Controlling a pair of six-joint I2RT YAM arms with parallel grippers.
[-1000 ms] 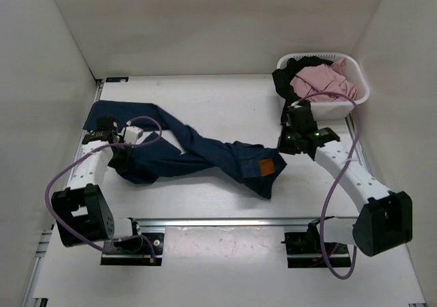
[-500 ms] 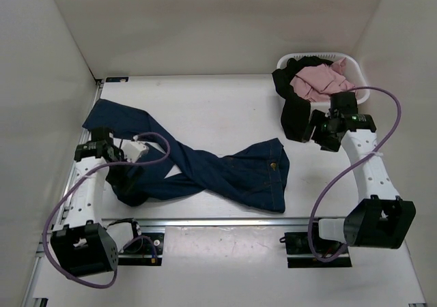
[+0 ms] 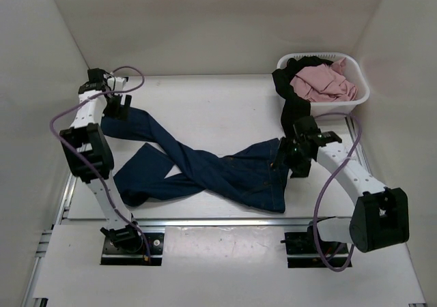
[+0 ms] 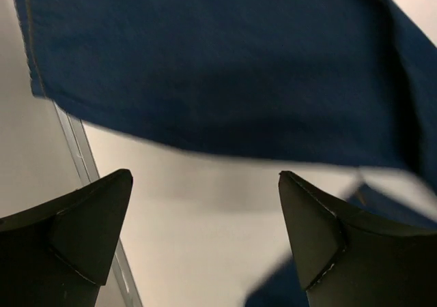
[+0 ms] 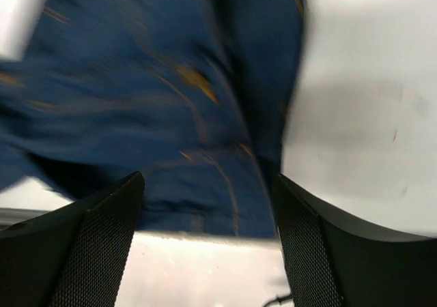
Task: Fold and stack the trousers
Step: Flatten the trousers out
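**Position.** The trousers (image 3: 205, 170) lie unfolded on the table (image 3: 225, 99), their 2 legs crossed. The waist is at the near right, 1 cuff at the far left and the other at the near left.

**Claws.**
- The left gripper (image 3: 117, 106) is spread wide and empty, hovering at the far-left cuff.
- The right gripper (image 3: 291, 158) has its jaws apart with nothing held, at the right edge of the waist. Its wrist view is blurred.

**Step in hand (judgement).** The arms need a fresh grasp to uncross the legs before any fold. Each claw should pinch 1 outer corner, cuff hem and waistband, then draw apart until the twist drops out.

**Edges and room.**
- The far-left cuff sits close to the side rail (image 4: 82, 150) and the wall, so there is little margin there.
- The black garment (image 3: 290, 112) hangs from the basket (image 3: 358, 97) just beyond the right claw and could snag.
- The far centre of the table offers room for spreading.
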